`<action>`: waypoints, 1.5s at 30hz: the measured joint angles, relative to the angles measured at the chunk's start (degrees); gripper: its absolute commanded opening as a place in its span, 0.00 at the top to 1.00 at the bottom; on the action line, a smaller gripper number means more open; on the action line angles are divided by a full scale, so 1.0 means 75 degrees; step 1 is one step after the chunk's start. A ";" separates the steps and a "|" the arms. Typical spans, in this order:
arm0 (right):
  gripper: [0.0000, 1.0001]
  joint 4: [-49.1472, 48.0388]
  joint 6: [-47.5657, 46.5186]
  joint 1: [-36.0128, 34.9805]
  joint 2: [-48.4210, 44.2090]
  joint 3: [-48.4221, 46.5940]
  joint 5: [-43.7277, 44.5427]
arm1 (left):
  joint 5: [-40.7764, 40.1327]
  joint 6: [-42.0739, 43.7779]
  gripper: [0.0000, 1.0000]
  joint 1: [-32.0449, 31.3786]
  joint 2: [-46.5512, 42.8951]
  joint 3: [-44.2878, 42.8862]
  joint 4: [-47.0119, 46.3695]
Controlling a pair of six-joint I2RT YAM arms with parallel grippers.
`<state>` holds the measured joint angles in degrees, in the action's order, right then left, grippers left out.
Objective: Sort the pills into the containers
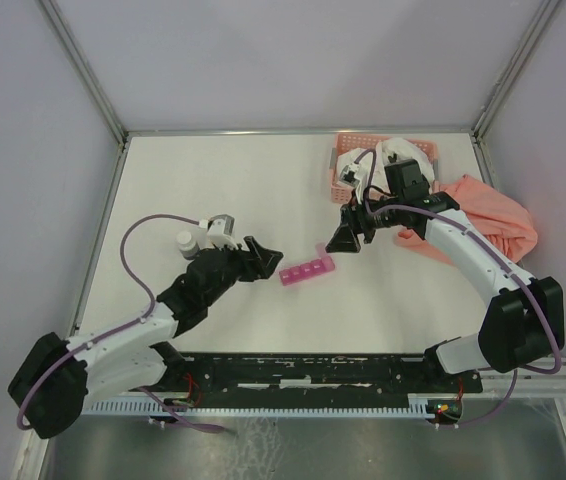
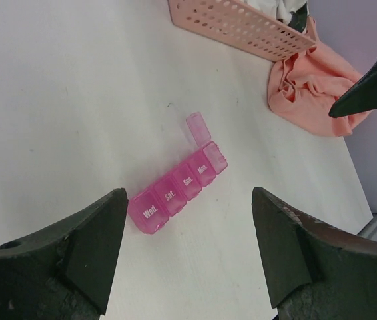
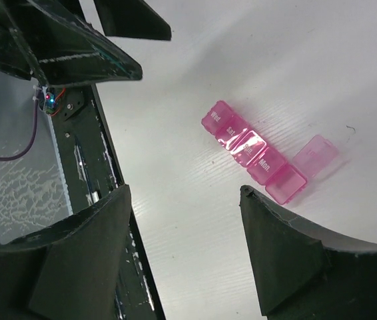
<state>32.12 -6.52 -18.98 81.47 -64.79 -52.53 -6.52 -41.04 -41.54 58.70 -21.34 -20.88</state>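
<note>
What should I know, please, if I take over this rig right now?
Left gripper: open, empty, just left of the pill organizer.
Right gripper: open, empty, just beyond the strip's right end.
The pill organizer lies on the table between the two grippers. Its end lid, next to Mon, is flipped open; the other four lids are shut.
Done: one compartment opened; it looks empty.
Left: a white-capped pill bottle stands at the table's left, so fetch it first, then fill the compartments.
The basket and cloth sit at the far right.
</note>
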 measured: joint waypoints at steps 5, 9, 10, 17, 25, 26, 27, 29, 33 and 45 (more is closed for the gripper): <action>0.25 0.0192 -0.0259 0.0000 -0.0044 0.0000 -0.0017 | -0.0641 0.0924 0.16 0.0000 -0.0944 -0.0003 0.0673; 0.25 0.0323 -0.0510 0.0000 -0.0236 0.0000 -0.0017 | -0.1256 0.1582 0.13 0.0000 -0.1113 -0.0012 0.1061; 0.25 0.0341 -0.0565 0.0000 -0.0289 0.0000 -0.0017 | -0.1405 0.1743 0.11 0.0000 -0.1110 -0.0029 0.1148; 0.25 0.0388 -0.0842 0.0003 -0.0554 0.0000 -0.0012 | -0.2124 0.2562 0.08 0.0262 -0.0510 -0.0673 0.1553; 0.25 0.0420 -0.0985 0.0003 -0.0571 0.0000 0.0009 | -0.2122 0.2751 0.09 0.1326 0.0166 -0.1708 0.2142; 0.25 0.0420 -0.0994 0.0003 -0.0571 0.0000 0.0009 | -0.2119 0.2754 0.09 0.1416 0.0210 -0.1778 0.2171; 0.25 0.0420 -0.1000 0.0003 -0.0571 0.0000 0.0009 | -0.2119 0.2760 0.09 0.1524 0.0283 -0.1865 0.2212; 0.25 0.0420 -0.1003 0.0003 -0.0571 0.0000 0.0009 | -0.2116 0.2783 0.09 0.1711 0.0484 -0.2017 0.2279; 0.25 0.0431 -0.1049 0.0003 -0.0571 0.0000 0.0012 | -0.2116 0.2897 0.10 0.1964 0.0915 -0.2186 0.2480; 0.25 0.0443 -0.1052 0.0003 -0.0571 0.0000 0.0012 | -0.2320 0.3241 0.27 0.2390 0.2136 -0.2911 0.2958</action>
<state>35.44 -14.41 -18.96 77.19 -64.79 -52.45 -23.92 -16.73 -23.62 74.72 -43.18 1.30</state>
